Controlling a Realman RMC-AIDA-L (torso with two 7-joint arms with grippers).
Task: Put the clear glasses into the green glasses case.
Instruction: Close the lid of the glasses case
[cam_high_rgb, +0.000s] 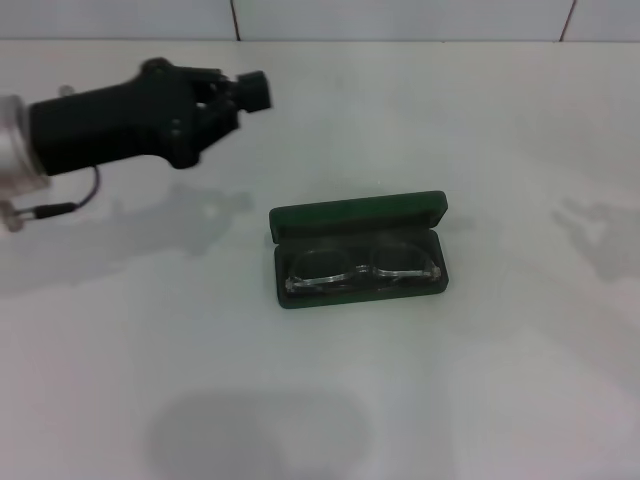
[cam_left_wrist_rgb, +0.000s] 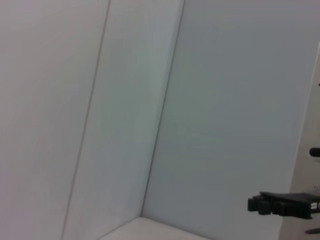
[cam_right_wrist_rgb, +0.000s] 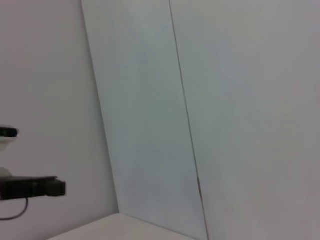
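Glasses (cam_high_rgb: 363, 268) are seated inside the open case (cam_high_rgb: 360, 215). Left gripper (cam_high_rgb: 245, 92) is held high, well apart from it, holding nothing; its fingers are nearly closed. Any retreat is best kept clear of the lid.

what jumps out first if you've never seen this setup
The open green glasses case sits mid-table, with the clear glasses already lying inside it. Up to the robot's left, the black left pincer hangs above the table, away from the case.
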